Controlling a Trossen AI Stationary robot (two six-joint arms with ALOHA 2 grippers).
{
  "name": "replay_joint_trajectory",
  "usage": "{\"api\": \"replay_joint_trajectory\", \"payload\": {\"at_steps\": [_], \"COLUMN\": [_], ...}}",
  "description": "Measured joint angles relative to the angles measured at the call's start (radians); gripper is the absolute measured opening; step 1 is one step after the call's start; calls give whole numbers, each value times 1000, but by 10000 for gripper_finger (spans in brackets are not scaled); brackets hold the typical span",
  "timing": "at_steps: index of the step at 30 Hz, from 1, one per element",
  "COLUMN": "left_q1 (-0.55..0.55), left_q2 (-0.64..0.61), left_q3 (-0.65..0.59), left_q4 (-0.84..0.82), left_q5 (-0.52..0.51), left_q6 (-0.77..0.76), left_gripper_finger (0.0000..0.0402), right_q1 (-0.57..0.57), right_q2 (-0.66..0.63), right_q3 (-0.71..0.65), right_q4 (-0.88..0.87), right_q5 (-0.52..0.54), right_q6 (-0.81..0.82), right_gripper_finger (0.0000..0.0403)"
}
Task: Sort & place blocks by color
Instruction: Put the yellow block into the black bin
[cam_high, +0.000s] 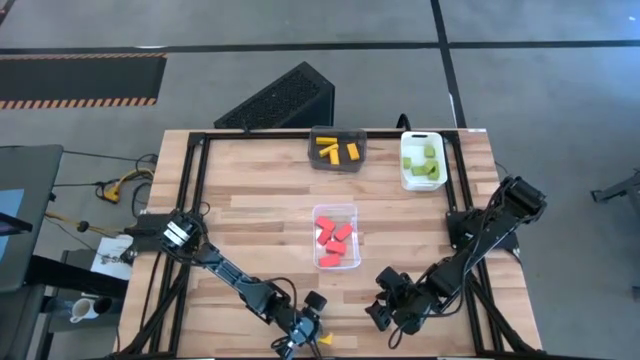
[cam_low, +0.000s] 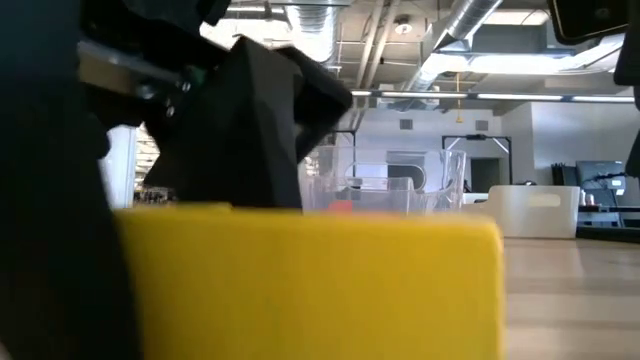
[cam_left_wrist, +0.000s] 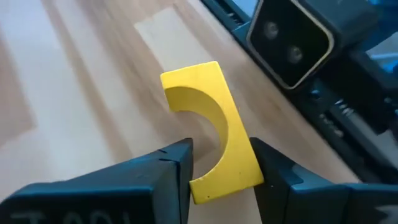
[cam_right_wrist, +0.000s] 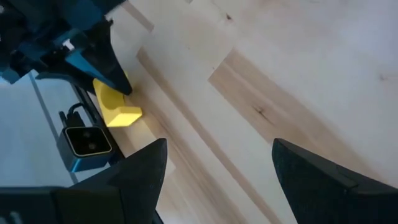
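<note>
Yellow block (cam_left_wrist: 214, 134), an arch-cut piece, filled the foreground of the low view and lay flat on the table (cam_high: 250, 215) at its near edge, close to the low camera. We recorded the left tool (cam_high: 310, 322) lowered over this piece with one finger on each side of it; the fingers (cam_left_wrist: 165, 171) stood at its flanks and had clamped it. We judged this grip to be already shifting the block, which lay flat and offered two parallel sides. The right tool (cam_high: 392, 308) rested released, jaws wide apart and holding nothing, low over bare wood near the same edge, apparently parked clear of the left arm's path. Farther back, the dark bin (cam_high: 338, 150) held the other yellow pieces, the white bin (cam_high: 422, 160) the green ones, and the clear bin (cam_high: 335, 238) at table centre the red ones. We judged the dark bin to be the destination.
</note>
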Motion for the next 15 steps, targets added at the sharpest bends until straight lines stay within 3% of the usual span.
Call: {"api": "replay_joint_trajectory", "payload": {"at_steps": [8, 15], "left_q1": [38, 117], "left_q2": [-103, -286], "left_q3": [0, 0], "left_q4": [-151, -295], "left_q5": [-132, -243], "left_q6": [124, 147], "left_gripper_finger": [103, 97], "right_q1": [1, -44], "right_q2": [0, -33], "right_q3": [0, -1], "right_q4": [1, 3], "right_q5": [11, 36], "right_q6": [-4, -140], "right_gripper_finger": [311, 311]}}
